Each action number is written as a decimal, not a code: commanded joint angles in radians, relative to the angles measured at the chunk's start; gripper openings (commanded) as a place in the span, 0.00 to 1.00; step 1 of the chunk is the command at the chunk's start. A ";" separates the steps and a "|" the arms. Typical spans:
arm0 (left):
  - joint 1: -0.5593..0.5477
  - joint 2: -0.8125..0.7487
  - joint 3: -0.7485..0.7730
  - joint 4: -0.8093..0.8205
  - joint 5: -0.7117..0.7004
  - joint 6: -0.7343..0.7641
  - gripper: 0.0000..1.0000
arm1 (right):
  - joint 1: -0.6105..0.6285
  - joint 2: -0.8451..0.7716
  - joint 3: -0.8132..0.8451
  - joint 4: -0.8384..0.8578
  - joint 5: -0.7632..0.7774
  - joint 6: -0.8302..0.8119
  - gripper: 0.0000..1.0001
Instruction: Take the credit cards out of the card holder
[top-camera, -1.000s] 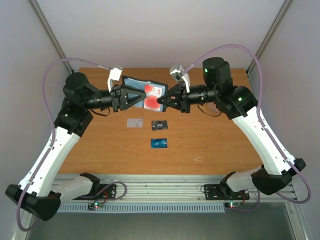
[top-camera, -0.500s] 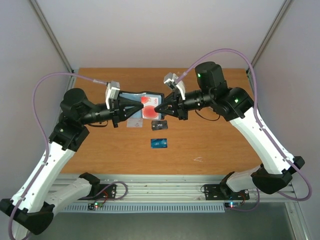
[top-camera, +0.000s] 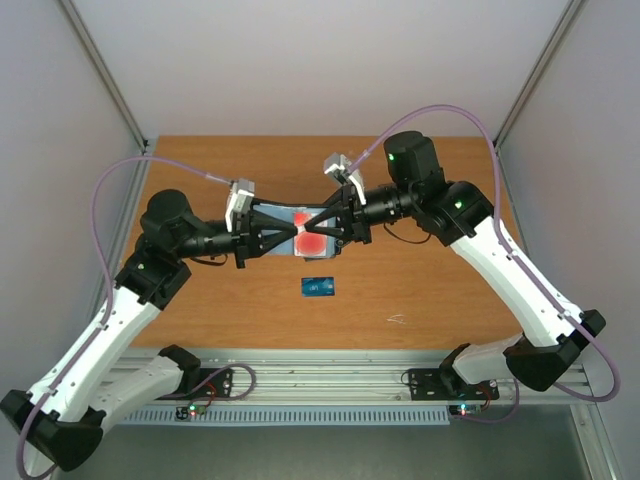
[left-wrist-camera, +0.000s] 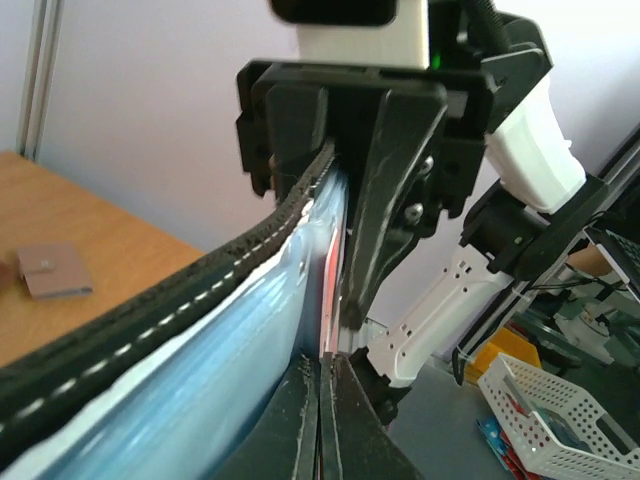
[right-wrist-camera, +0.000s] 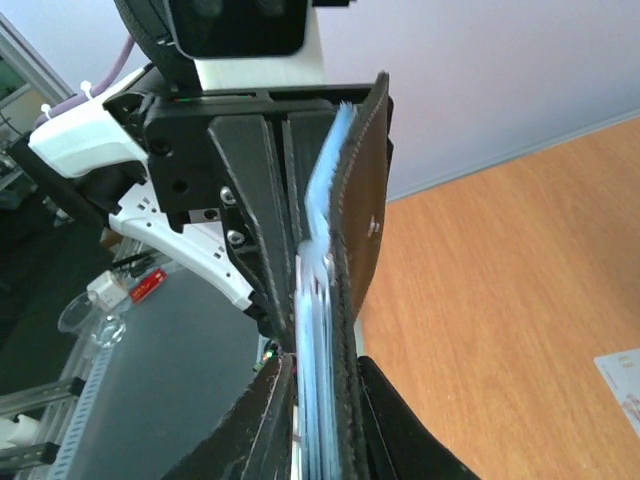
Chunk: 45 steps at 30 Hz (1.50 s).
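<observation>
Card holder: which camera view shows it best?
Top external: the holder shows its open face, blue lining and a red-marked card. Both wrist views see it only edge-on, very close: black stitched rim and blue lining.

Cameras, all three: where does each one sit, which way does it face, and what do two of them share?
Top external: above and behind the bases, looking down on the table; left arm and right arm show, meeting at the card holder.
Left wrist: on the left arm, looking along the shut left fingers toward the right arm.
Right wrist: on the right arm, looking along the right fingers toward the left arm.
Shared: both wrist views show the card holder edge-on.
</observation>
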<state>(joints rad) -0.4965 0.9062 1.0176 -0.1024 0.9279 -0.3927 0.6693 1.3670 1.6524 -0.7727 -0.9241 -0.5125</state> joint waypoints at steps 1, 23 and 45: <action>0.025 -0.020 -0.064 0.087 0.020 -0.065 0.00 | -0.021 -0.030 -0.037 0.054 -0.090 0.018 0.15; 0.158 -0.038 -0.111 -0.055 0.083 0.045 0.00 | -0.107 -0.123 -0.198 -0.039 -0.147 0.033 0.05; 0.175 0.220 -0.074 -0.998 -0.303 1.354 0.00 | -0.290 -0.139 -0.212 -0.265 0.246 -0.042 0.01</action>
<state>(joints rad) -0.3027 1.0431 0.9352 -0.9291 0.8261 0.5934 0.3813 1.2282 1.4441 -1.0130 -0.7376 -0.5262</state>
